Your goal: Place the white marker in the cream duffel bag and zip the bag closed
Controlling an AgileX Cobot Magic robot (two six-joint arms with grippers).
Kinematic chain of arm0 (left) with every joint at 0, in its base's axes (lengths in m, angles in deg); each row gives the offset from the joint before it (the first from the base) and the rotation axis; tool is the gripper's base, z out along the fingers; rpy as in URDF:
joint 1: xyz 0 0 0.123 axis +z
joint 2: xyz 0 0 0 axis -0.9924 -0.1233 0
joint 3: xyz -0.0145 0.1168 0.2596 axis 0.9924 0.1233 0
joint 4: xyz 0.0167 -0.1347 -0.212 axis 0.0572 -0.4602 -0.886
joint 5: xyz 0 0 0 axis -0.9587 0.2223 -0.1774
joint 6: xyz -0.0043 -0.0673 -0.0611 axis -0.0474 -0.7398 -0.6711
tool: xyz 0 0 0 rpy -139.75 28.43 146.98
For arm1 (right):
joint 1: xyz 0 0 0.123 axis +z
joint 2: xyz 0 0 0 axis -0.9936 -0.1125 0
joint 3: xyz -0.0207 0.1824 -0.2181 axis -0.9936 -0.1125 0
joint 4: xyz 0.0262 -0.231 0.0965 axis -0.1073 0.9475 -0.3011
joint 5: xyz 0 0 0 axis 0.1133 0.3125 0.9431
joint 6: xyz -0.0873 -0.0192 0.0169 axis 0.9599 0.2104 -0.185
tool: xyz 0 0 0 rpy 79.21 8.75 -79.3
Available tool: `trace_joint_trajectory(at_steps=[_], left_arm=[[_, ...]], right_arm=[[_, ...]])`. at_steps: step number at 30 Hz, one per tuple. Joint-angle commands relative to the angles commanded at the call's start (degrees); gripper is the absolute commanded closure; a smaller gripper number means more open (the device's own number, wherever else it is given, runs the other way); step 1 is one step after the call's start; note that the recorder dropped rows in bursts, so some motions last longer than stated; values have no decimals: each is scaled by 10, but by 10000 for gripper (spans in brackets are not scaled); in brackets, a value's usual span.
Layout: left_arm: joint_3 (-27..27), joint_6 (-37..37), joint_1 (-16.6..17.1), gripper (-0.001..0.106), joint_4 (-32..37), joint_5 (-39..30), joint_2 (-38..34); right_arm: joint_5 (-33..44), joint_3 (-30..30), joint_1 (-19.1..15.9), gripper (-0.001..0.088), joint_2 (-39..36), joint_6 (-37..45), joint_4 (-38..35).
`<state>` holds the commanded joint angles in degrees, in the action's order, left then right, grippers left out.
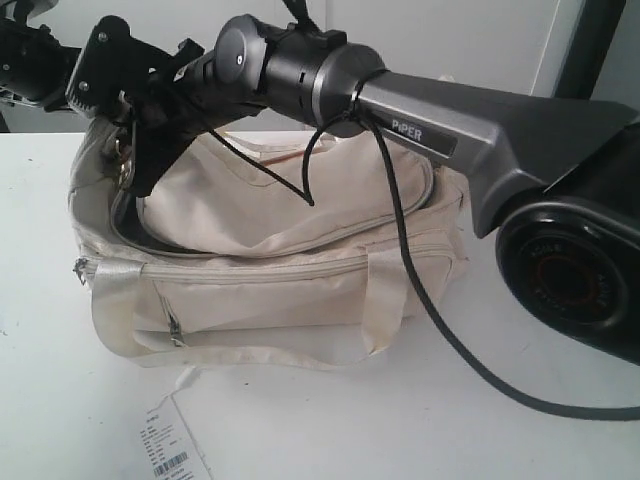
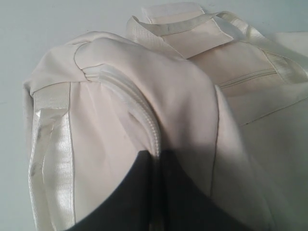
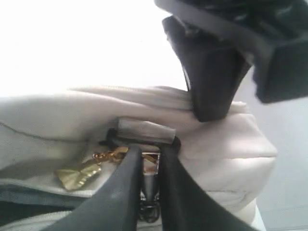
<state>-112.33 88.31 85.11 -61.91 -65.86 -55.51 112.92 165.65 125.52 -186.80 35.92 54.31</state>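
One cream duffel bag on the table, main zip part open. Left gripper looks clamped on its end fabric, likely bracing. Right gripper nearly closed, pinching the zip pull for the closing drag. No sight of the white marker; presumably inside.

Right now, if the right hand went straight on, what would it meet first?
The right hand pinches a metal fitting; beyond its tips sits a grey tab on the cream duffel bag, probably touching.
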Motion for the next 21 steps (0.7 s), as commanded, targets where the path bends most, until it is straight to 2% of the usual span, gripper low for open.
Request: trace_joint_trajectory(at_steps=[8, 11, 17, 21], left_arm=[[0, 0, 0, 1050, 0, 0, 0], [0, 0, 0, 1050, 0, 0, 0], [0, 0, 0, 1050, 0, 6, 0], [0, 0, 0, 1050, 0, 23, 0]], right_arm=[[54, 0, 0, 868, 3, -19, 15], [92, 0, 0, 868, 5, 3, 13], [99, 0, -3, 868, 6, 7, 18], [115, 0, -4, 868, 6, 62, -7]])
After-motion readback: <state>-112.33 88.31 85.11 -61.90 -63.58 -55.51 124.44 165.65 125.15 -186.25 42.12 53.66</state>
